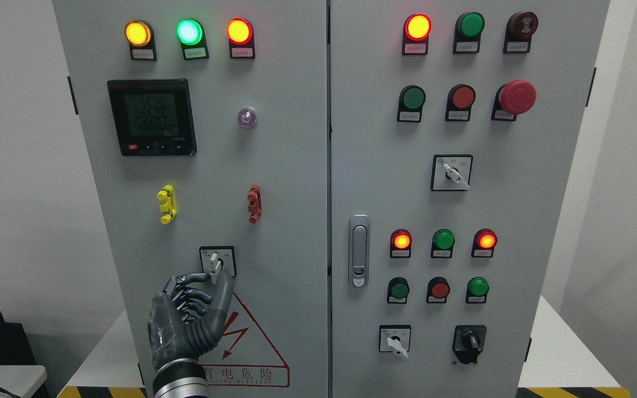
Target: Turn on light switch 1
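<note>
1. The left hand [194, 301] came up from the bottom of the picture, in front of the left door of the big grey cabinet [296, 182].
2. The switch [217, 261] for the task looked like the small square one low on the left door, just above the red warning triangle [246, 354]. It had a little white handle that stood almost straight up, tipped a bit to one side.
3. The hand was right at the switch. Its thumb reached up beside the white handle on the right, and its fingertips [199, 278] curled in from the left, just under the handle. It looked like the hand was pinching the handle, but I could not be sure it was really squeezing it.
4. My guess was that the job was partly done. The hand had got to the switch, but the turn itself was not finished, because the handle was close to upright.
5. What was left: twist the handle to the "on" side, then let go.
6. Some things were hard to see. The tiny words around the switch were too small to read, so I could not tell which side meant "on". The hand hid the bottom of the switch plate. The right hand was not in the picture at all.
</note>
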Robot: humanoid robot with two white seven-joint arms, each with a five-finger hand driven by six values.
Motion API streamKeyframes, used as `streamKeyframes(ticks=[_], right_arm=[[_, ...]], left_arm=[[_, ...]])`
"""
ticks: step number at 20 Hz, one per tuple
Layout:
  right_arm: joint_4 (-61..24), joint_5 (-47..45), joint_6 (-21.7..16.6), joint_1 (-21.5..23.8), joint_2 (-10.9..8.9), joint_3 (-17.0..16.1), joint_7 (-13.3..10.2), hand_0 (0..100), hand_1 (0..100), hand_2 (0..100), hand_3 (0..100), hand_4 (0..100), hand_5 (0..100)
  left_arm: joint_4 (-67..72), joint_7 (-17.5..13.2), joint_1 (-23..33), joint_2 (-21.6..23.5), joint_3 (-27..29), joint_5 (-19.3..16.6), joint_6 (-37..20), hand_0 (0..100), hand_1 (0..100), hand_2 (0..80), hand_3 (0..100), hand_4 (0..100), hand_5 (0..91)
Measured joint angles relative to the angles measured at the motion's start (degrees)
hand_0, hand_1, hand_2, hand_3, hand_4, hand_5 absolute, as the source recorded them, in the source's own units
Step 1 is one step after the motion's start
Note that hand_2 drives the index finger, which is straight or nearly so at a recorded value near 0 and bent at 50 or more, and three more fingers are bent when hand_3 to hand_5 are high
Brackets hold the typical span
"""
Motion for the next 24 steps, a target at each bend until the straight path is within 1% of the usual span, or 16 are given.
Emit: streamKeyframes(ticks=[10, 16, 24], right_arm=[[0.0, 0.0, 0.0, 0.0, 0.01, 0.0, 0.0, 12, 39, 0, 0, 0, 0], [0.0, 0.0, 0.0, 0.0, 0.02, 0.0, 0.0, 12, 39, 0, 0, 0, 0], [0.0, 0.0, 0.0, 0.0, 0.01, 0.0, 0.0, 12, 39, 0, 0, 0, 0]], left_arm=[[0.0, 0.2, -0.9, -0.1, 0.0, 0.4, 2.3, 21, 51, 47.5, 79, 86, 86.5], [0.0, -0.1, -1.4, -0.1, 0.0, 0.4, 3.4, 22, 50, 48.3, 80, 86, 86.6], [0.0, -0.2, -1.7, -0.1, 0.0, 0.7, 3.8, 26, 45, 49.9, 81, 86, 86.6]])
